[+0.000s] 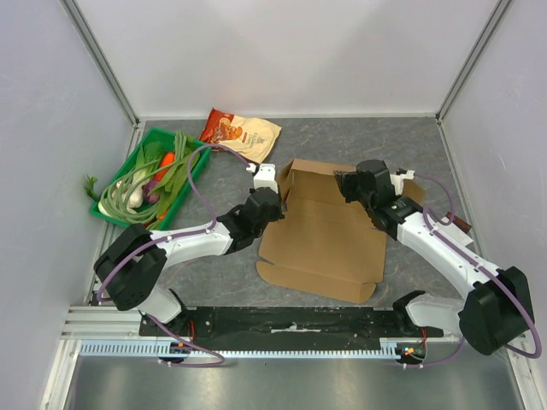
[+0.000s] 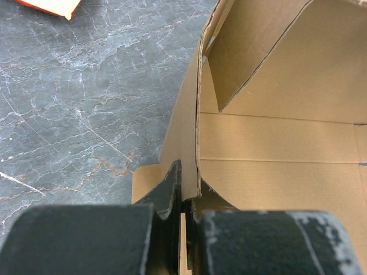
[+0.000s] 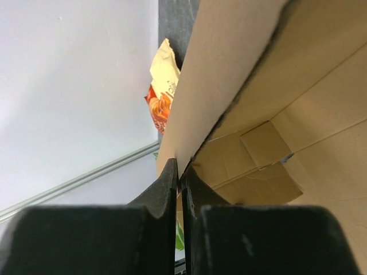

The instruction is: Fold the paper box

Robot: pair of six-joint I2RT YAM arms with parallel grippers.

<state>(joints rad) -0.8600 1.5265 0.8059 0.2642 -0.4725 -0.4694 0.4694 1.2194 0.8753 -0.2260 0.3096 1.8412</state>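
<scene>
Walls are being raised: the left gripper (image 2: 183,197) is pinching the paper box (image 1: 320,239) shut at its left wall, and the right gripper (image 3: 180,177) likewise at its far wall. Next, probably: tucking the corner tabs inward.

A dark grey marbled tabletop (image 1: 427,145) with pale veins fills the middle, boxed in by plain white walls (image 1: 282,51) at 9, 12 and 3 o'clock. Aluminium posts (image 1: 103,64) rise at the far corners, and a slotted metal rail (image 1: 102,325) runs along 6 o'clock. The light is soft and even
</scene>
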